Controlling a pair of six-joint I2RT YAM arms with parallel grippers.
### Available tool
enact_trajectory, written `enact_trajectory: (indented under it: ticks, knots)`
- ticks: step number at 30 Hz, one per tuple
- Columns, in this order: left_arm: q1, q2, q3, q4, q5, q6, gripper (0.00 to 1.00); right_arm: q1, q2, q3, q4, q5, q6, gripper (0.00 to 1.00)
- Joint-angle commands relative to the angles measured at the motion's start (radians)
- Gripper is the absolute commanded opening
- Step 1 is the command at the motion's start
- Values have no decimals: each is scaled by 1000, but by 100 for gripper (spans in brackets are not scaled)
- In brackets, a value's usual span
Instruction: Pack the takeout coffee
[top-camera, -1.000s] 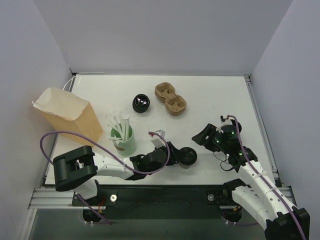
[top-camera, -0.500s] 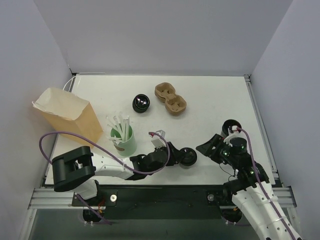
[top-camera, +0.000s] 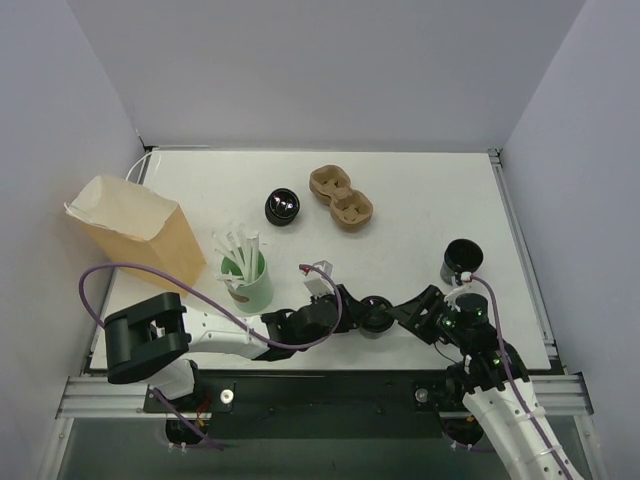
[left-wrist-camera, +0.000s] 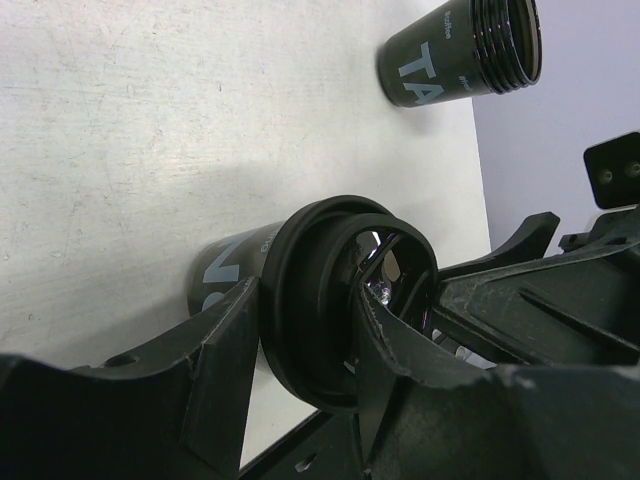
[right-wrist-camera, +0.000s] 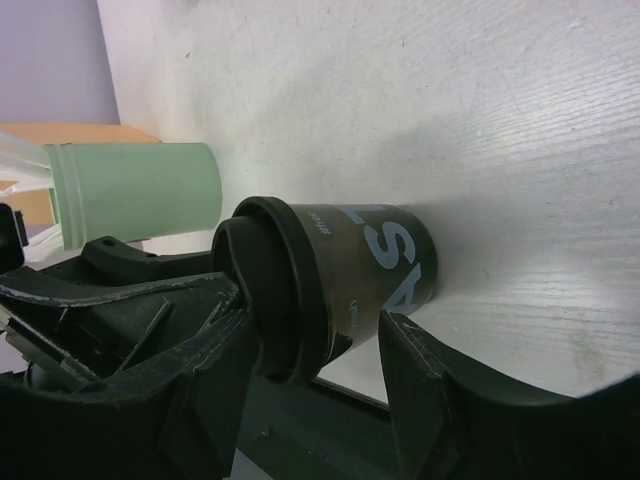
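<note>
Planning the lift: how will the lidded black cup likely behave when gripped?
The takeout coffee is round and smooth, so it may slip or twist when squeezed. The left gripper pinches only its lid, which could pop off.

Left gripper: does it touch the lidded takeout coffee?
Touching. The left wrist view shows the fingers of the left gripper pressed against both sides of the takeout coffee at its lid, no gap.

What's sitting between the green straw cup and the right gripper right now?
The left gripper, clamped on the takeout coffee by its lid. The top view shows it best.
</note>
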Motion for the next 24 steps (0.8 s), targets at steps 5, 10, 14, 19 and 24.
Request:
enact_trajectory:
  ticks: [5, 10, 14, 19, 24]
  knots:
    - [-20, 64, -39, -350, 31, 49, 29, 14, -74, -40, 63, -41, 89, 50]
    - [-23, 66, -35, -362, 24, 46, 29, 17, -48, -37, 83, -59, 80, 50]
    - [-22, 49, -31, -388, -7, 38, 28, 26, -8, -31, 75, -64, 60, 50]
    - [-22, 21, -26, -420, -27, 37, 28, 49, 21, -29, 72, -62, 43, 46]
    - [-22, 18, -26, -430, -30, 35, 28, 91, 38, -23, 74, -41, 38, 41]
